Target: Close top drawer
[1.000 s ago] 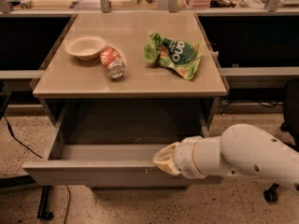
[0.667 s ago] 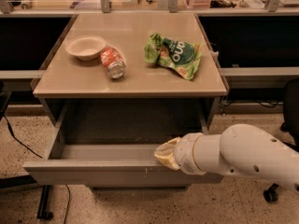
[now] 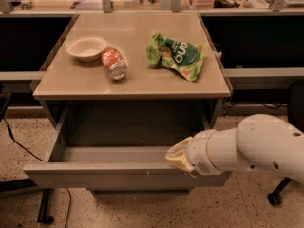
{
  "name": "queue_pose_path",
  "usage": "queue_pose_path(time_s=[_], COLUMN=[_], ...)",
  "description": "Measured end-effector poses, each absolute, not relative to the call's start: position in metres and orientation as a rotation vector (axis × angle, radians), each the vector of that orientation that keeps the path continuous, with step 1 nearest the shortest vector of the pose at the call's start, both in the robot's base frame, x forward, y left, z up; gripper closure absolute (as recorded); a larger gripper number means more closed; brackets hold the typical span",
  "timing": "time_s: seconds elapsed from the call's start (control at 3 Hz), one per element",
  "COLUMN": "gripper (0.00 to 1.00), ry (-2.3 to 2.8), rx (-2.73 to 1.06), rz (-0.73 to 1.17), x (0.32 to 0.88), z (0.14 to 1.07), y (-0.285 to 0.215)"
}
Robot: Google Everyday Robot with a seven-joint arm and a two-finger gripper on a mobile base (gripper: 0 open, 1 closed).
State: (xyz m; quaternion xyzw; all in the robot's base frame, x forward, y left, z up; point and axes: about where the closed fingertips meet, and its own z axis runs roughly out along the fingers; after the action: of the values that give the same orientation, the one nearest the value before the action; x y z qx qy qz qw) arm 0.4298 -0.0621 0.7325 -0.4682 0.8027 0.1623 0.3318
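Observation:
The top drawer (image 3: 95,175) is a wide grey metal drawer pulled far out from under the tabletop, its inside empty. Its flat front faces me, with small white scuffs near the centre. My white arm comes in from the right. Its gripper (image 3: 176,156) is at the right part of the drawer's front rim, touching or just above the top edge. The fingers are visible left of the wrist.
On the tan tabletop (image 3: 133,82) lie a white bowl (image 3: 86,47), a tipped red and silver can (image 3: 115,64) and a green chip bag (image 3: 176,55). A chair wheel (image 3: 275,198) is at the lower right. A cable and a black leg (image 3: 45,212) are at the lower left.
The arm and gripper have shifted slightly right along the drawer's front rim. The drawer stands about as far out as before.

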Motion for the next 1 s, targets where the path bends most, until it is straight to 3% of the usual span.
queue_pose_path(time_s=[0.33, 1.0], gripper=[1.00, 1.00], ry=[2.219, 2.327], rx=[-1.263, -1.216], rz=[0.406, 0.525], x=[0.405, 0.362], z=[0.734, 0.688], y=[-0.084, -0.068])
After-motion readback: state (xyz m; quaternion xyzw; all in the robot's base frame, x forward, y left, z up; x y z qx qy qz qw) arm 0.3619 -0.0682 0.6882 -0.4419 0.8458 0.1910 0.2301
